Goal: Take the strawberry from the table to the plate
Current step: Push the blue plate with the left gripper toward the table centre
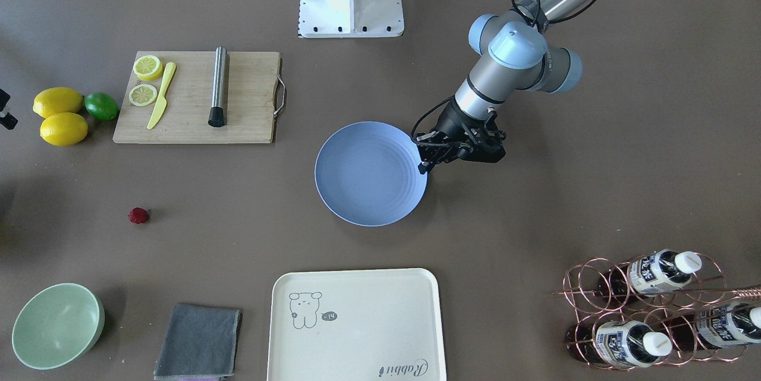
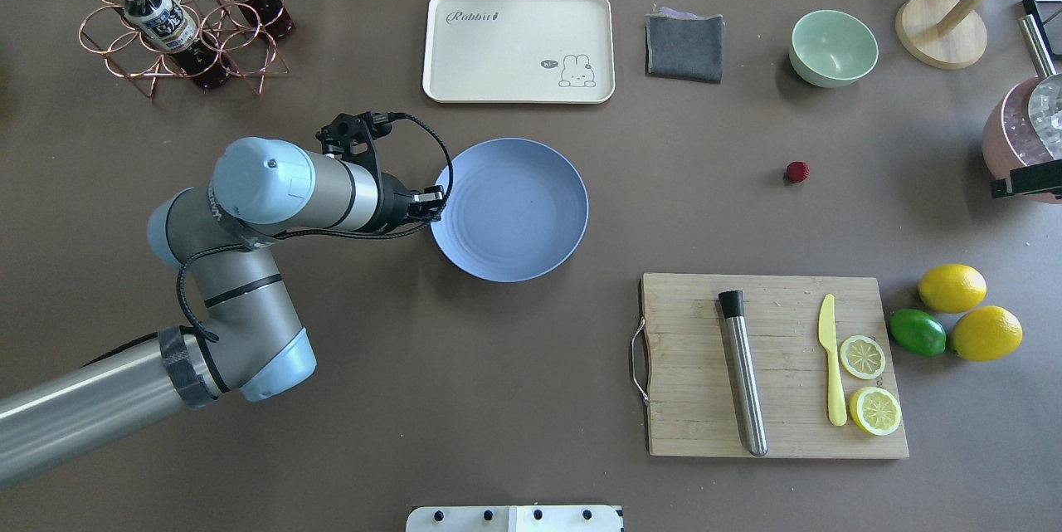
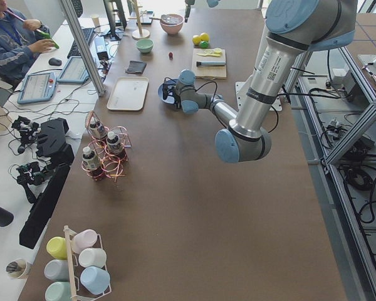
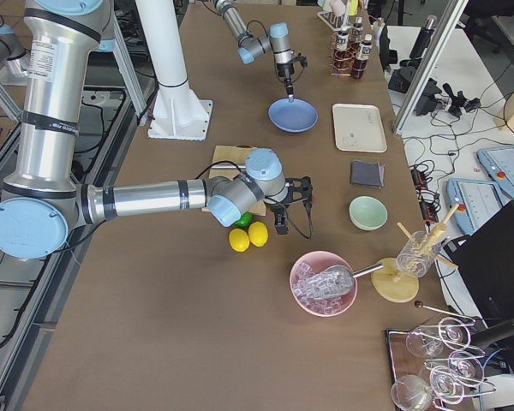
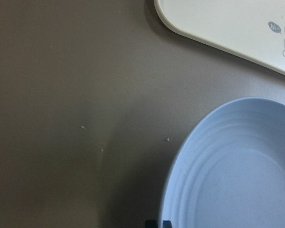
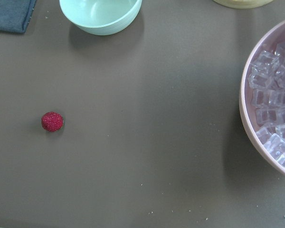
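The strawberry [image 1: 138,215] is a small dark-red berry lying alone on the brown table [image 1: 535,208]; it also shows in the overhead view [image 2: 797,172] and left of centre in the right wrist view [image 6: 52,121]. The blue-grey plate [image 2: 510,208] sits empty mid-table. My left gripper [image 2: 433,205] is at the plate's rim, far from the berry, its fingertips close together with the rim between them. My right gripper [image 2: 1000,187] is only partly visible at the overhead view's right edge, beside a pink bowl; its fingers are wide open.
A cutting board [image 2: 772,366] holds a steel rod, a yellow knife and lemon slices. Two lemons and a lime [image 2: 917,332] lie beside it. A green bowl [image 2: 833,47], grey cloth [image 2: 684,46], cream tray [image 2: 518,46], bottle rack [image 2: 178,13] and ice-filled pink bowl [image 2: 1025,129] line the edges.
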You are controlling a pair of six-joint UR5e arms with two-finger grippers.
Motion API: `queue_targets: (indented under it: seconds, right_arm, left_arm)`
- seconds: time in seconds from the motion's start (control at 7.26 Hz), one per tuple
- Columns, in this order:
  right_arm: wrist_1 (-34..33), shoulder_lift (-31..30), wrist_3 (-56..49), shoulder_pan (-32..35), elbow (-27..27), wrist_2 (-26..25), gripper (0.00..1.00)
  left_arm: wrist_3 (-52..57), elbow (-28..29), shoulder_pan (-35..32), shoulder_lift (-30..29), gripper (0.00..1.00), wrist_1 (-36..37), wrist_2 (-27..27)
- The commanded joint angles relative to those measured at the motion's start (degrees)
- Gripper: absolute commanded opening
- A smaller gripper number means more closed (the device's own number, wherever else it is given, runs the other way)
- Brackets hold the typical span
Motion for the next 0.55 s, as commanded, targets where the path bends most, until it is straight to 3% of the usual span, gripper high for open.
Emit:
queue_targets:
  seconds: [0.0,0.14,0.28,0.41]
  right_arm:
    - [0.04,0.06,0.00,0.00,-0.12,-0.09,0.98]
    - [-0.04,0.06,0.00,-0.09,-0.12,-0.09,0.98]
    - [0.04,0.06,0.00,-0.09,-0.21,0.00,0.99]
    - [0.04,0.23,0.00,-0.26,-0.12,0.00,0.99]
  left_arm:
    - [0.03,-0.07,1.67,-1.12,0.00,1.21,2.01]
    - [0.29,-0.16,1.67,-1.12,0.16,1.21,2.01]
    - [0.73,0.01,1.67,-0.86,0.97,1.03,2.35]
    - [0.82,-0.85,1.24,-0.51,0.98,1.03,2.01]
